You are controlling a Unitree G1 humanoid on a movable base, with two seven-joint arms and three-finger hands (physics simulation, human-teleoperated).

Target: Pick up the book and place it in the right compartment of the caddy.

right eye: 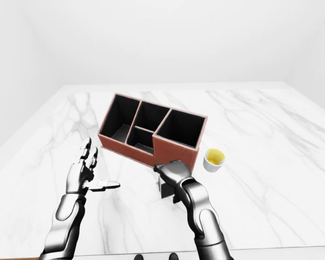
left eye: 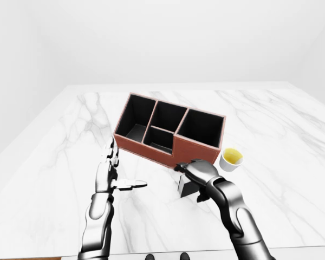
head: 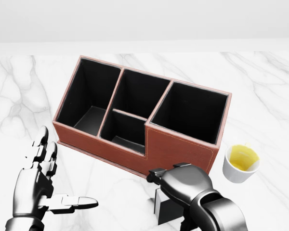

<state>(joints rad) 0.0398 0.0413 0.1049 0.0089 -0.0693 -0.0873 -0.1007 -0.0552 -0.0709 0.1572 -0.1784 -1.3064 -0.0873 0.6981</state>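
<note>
My right hand (head: pixel 183 185) has its fingers reaching over the dark book (head: pixel 164 211), standing on the counter (left eye: pixel 292 162) just below the caddy (head: pixel 183 149). Left hand (head: pixel 36 185) open, holding nothing. Eye views show both forearms; cup (head: pixel 240 162) sits right of the caddy.

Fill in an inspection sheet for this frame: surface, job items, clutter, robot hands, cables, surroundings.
Surface: white marble table, no spills seen.
Book: dark book standing on the table just below the caddy in the head view, under the right robot hand.
Caddy: brown caddy with black interior; all compartments look empty, including the right one.
Clutter: white cup with yellow contents, right of the caddy, apart from it.
Right robot hand: on top of the book; finger closure hidden.
Left robot hand: open, holding nothing.
Cables: nothing seen.
Surroundings: plain white walls.
</note>
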